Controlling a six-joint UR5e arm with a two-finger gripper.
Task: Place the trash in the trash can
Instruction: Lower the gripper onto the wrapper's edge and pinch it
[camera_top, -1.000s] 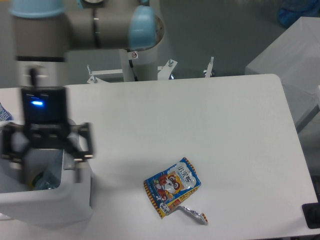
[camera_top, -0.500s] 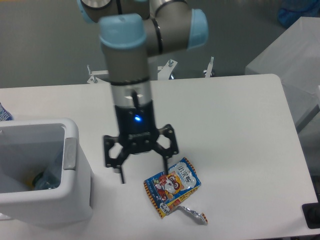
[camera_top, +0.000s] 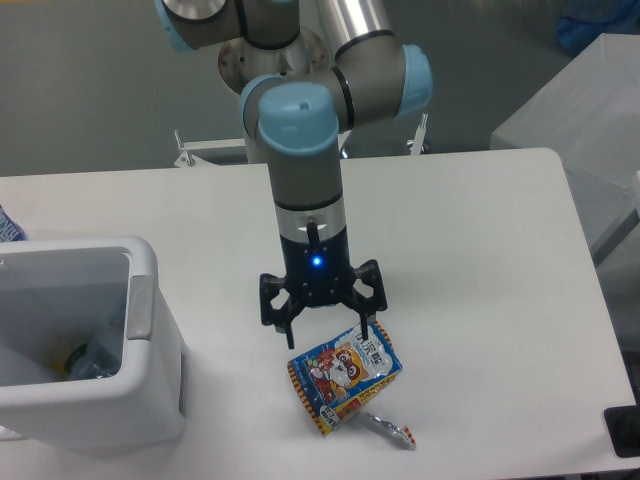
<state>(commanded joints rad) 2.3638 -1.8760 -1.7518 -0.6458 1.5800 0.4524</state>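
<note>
End effector (camera_top: 328, 336) points down at a slant over the upper edge of the snack packet (camera_top: 345, 374), fingers spread wide, nothing gripped; one fingertip (camera_top: 368, 333) at the packet's top right corner, contact unclear. Blue light lit on the wrist body. Snack packet lies flat on the white tabletop (camera_top: 480, 260), tilted, near the front edge. Foil wrapper (camera_top: 389, 429) just beside the packet's lower right corner, touching or nearly so. Trash can (camera_top: 150, 400) at the left front of the tabletop, well apart from the packet, grey handle facing the arm. Crushed bottle (camera_top: 100, 345) already inside the can, partly hidden by the wall.
</note>
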